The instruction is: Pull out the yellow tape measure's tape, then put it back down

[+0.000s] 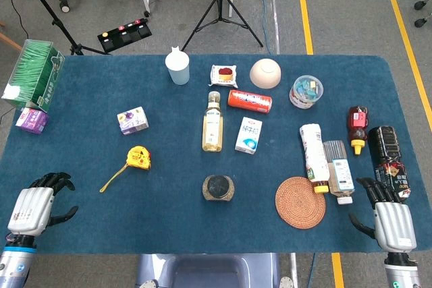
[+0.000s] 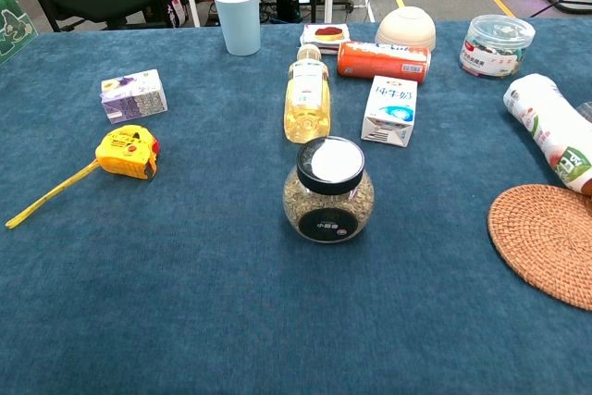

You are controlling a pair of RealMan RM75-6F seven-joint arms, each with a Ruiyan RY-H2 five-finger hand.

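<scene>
The yellow tape measure (image 1: 139, 158) (image 2: 128, 151) lies on the blue table left of centre. A short length of its yellow tape (image 1: 115, 176) (image 2: 51, 196) runs out toward the front left and lies flat on the cloth. My left hand (image 1: 35, 208) hovers over the front left corner, fingers spread and holding nothing, well short of the tape's end. At the front right corner my right hand (image 1: 390, 219) also has its fingers apart and is empty. Neither hand shows in the chest view.
A round jar (image 1: 219, 187) (image 2: 328, 191) stands at front centre and a woven coaster (image 1: 300, 202) at front right. Bottles (image 1: 325, 160), a yellow drink bottle (image 1: 212, 123), small boxes (image 1: 133, 120), a cup (image 1: 178, 68), a bowl (image 1: 265, 73) and a tub (image 1: 306, 90) fill the middle and back.
</scene>
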